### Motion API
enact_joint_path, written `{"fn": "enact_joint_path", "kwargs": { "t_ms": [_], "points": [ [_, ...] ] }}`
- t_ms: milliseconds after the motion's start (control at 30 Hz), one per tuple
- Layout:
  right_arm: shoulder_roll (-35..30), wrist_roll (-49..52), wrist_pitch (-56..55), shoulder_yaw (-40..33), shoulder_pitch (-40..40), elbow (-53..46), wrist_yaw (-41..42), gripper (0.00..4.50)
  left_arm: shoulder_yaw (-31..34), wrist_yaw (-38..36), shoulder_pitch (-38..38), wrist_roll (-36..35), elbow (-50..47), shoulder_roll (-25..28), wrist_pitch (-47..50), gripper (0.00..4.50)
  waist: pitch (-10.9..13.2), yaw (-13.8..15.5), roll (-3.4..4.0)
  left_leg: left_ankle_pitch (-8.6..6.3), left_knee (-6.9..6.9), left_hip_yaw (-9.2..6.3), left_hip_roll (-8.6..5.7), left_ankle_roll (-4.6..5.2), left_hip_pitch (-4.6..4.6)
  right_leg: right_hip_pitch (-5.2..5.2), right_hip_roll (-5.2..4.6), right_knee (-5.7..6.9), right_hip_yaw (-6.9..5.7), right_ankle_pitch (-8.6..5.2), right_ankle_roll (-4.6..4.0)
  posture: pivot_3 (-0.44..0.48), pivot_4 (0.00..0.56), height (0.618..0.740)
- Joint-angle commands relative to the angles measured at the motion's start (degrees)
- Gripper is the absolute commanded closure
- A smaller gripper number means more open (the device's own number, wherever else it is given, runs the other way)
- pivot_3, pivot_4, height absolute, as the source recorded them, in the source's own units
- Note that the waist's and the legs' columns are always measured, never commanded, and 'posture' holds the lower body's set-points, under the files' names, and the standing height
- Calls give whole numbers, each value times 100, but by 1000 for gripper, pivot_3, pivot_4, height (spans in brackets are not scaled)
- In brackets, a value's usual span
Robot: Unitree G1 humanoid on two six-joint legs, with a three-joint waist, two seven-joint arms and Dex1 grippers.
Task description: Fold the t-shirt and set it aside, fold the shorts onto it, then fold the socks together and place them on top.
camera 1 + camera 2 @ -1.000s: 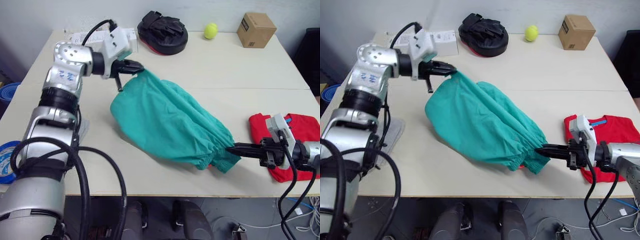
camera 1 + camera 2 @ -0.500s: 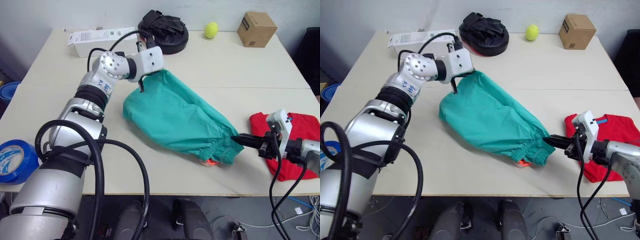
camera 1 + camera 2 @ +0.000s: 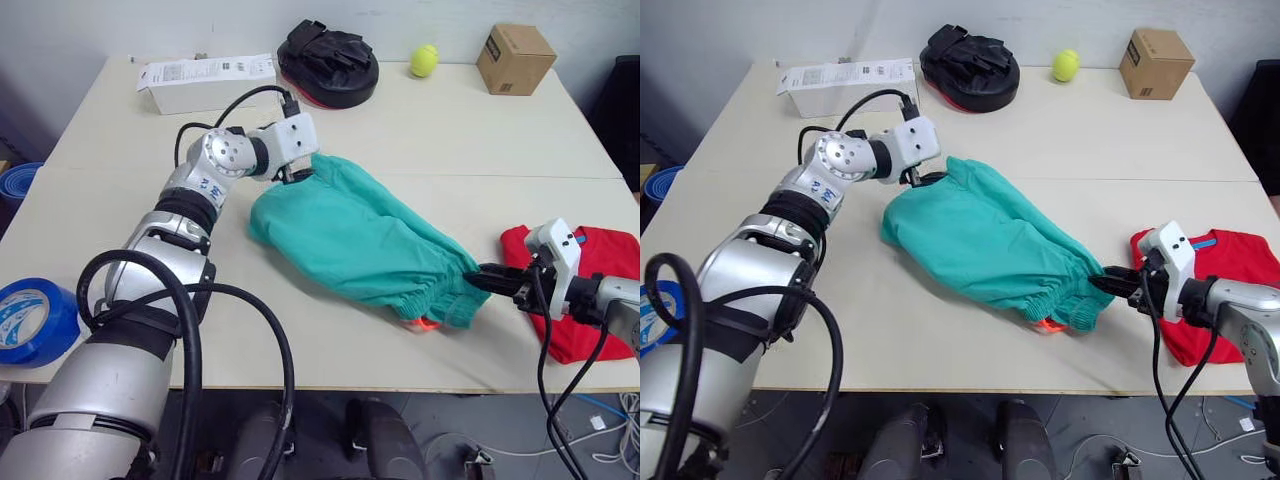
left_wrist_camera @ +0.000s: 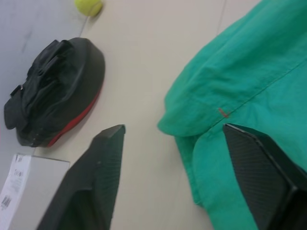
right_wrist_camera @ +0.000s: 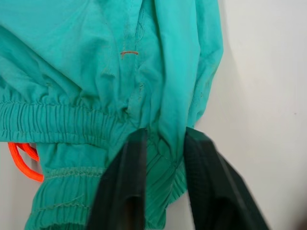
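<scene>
The teal-green shorts lie spread across the middle of the table, waistband toward the right, with an orange drawstring poking out beneath it. My left gripper hovers open at the shorts' far-left hem, fingers wide on either side of the corner. At the waistband my right gripper has its fingers parted, with teal fabric lying between them. Behind the right gripper, at the table's right edge, sits the red t-shirt. The socks are out of view.
Along the back of the table stand a white carton, a black padded mitt, a yellow-green ball and a cardboard box. A blue tape roll rests at the near left edge.
My left gripper brought the shorts' hem rightward and down onto the table, then opened and let it go. The right fingers have parted at the waistband. The shorts now lie flatter.
</scene>
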Motion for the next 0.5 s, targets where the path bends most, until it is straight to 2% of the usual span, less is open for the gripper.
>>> {"fn": "enact_joint_path", "kwargs": {
  "t_ms": [33, 167, 233, 300, 333, 367, 433, 500],
  "points": [
    [-164, 3, -180, -429, 76, -243, 89, 2007, 568, -553, -171, -574, -193, 202, -8, 0, 0, -1, 0, 0, 0, 0, 0, 0, 0, 0, 1, 0, 0, 0, 0, 0, 150, 740],
    [-169, 121, -121, -794, 209, -451, 90, 577, 1144, -1986, -151, -1294, -420, 220, 446, 0, 0, 2, 0, 0, 1, 3, -1, 0, 0, 0, 15, 2, -3, 0, 0, 0, 150, 740],
    [-134, 196, -140, -1039, 314, -641, 96, 21, 1342, -3017, -69, -1717, -688, 137, 982, 0, 0, 18, 0, 0, 4, 5, -2, 0, 0, 1, 28, 2, -2, 0, 1, 0, 150, 740],
    [-101, 656, 62, -1395, 548, -1072, 309, 21, 1255, -4168, 177, -2001, -1203, 20, 1600, 0, -1, 28, 1, 0, 6, 5, -3, 0, 0, 2, 35, 3, -2, 1, 1, 0, 150, 740],
    [-86, 920, 190, -1560, 693, -1335, 419, 155, 1112, -4607, 348, -2049, -1509, -51, 1743, 0, -4, 38, 6, 0, 6, 5, -3, 0, -1, 2, 38, 3, -1, 1, 2, 0, 150, 740],
    [-50, 1117, 258, -1686, 832, -1598, 458, 442, 996, -4886, 492, -2078, -1741, -149, 1821, 187, -4, 36, 7, 0, 4, 3, -2, 0, 2, 7, 44, 5, 0, 2, 4, 0, 150, 740],
    [-56, 1249, 293, -1773, 1062, -1925, 481, 1068, 845, -4962, 617, -2025, -1929, -291, 1964, 610, -4, 29, 7, -1, 5, 0, 4, -3, 6, 14, 55, 3, 5, 2, 5, 0, 150, 740],
    [-106, 1076, 124, -1723, 1408, -2276, 574, 1788, 623, -4626, 631, -1750, -1725, -510, 1854, 1228, -2, 25, 2, -1, 15, -3, 5, -3, 5, 15, 56, -1, 10, 3, 6, 0, 150, 740]
  ]
}}
